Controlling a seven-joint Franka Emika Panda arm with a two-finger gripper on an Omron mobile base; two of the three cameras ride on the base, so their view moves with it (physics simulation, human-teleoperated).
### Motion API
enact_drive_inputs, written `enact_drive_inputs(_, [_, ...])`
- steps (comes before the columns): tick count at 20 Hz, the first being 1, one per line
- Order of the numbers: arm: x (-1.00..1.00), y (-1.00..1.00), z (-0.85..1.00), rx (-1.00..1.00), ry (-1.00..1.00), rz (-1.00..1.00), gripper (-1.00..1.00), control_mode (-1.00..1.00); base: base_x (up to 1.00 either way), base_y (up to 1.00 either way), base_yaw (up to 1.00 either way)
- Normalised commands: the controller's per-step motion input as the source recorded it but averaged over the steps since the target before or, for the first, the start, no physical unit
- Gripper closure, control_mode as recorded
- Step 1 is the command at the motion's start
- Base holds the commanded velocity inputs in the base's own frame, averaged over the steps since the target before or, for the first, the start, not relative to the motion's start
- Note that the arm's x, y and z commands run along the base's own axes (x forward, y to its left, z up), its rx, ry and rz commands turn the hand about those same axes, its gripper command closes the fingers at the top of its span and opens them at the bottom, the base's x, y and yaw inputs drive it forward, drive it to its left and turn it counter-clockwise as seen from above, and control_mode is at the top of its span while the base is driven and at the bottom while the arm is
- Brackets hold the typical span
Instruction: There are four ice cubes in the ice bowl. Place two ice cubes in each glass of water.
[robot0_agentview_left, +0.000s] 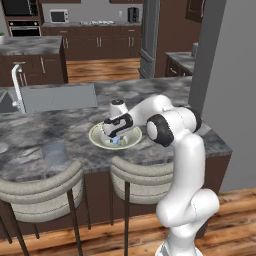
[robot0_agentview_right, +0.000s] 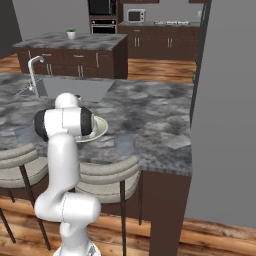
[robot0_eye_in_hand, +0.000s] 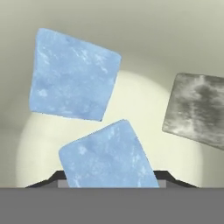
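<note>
Progress looks early to me: the gripper (robot0_agentview_left: 115, 140) is down inside the ice bowl (robot0_agentview_left: 97, 135) on the counter (robot0_agentview_left: 165, 95), and I see three ice cubes there, the nearest ice cube (robot0_eye_in_hand: 108, 157) between the fingertips. I cannot tell if the fingers already clamp it. Both glasses, the left glass (robot0_agentview_left: 54, 152) and the right glass (robot0_agentview_right: 125, 144), seem to hold no ice yet.

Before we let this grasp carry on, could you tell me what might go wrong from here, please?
1. The gripper is down in the ice bowl around the nearest ice cube; the grip looks near the cube's edge, so it might slip.
2. A second blue cube lies close behind and could be nudged.
3. The glass stands a short way off along the counter, so a drop seems possible.
</note>
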Motion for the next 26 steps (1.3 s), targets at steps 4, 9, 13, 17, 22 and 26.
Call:
enact_drive_inputs(4, [0.00, -0.02, 0.94, 0.00, -0.03, -0.02, 1.00, -1.00, 0.00, 0.00, 0.00])
enact_drive_inputs(9, [-0.72, -0.62, 1.00, 0.08, 0.00, -0.07, 1.00, -1.00, 0.00, 0.00, 0.00])
enact_drive_inputs(13, [-1.00, -0.99, 1.00, 0.08, 0.00, -0.03, 1.00, -1.00, 0.00, 0.00, 0.00])
enact_drive_inputs(17, [-0.99, -0.99, 0.82, 0.00, 0.00, -0.04, 1.00, -1.00, 0.00, 0.00, 0.00])
enact_drive_inputs(22, [-0.43, -0.96, -0.03, -0.04, 0.03, -0.08, 1.00, -1.00, 0.00, 0.00, 0.00])
enact_drive_inputs(26, [0.08, -0.40, -0.21, 0.00, -0.03, -0.07, 1.00, -1.00, 0.00, 0.00, 0.00])
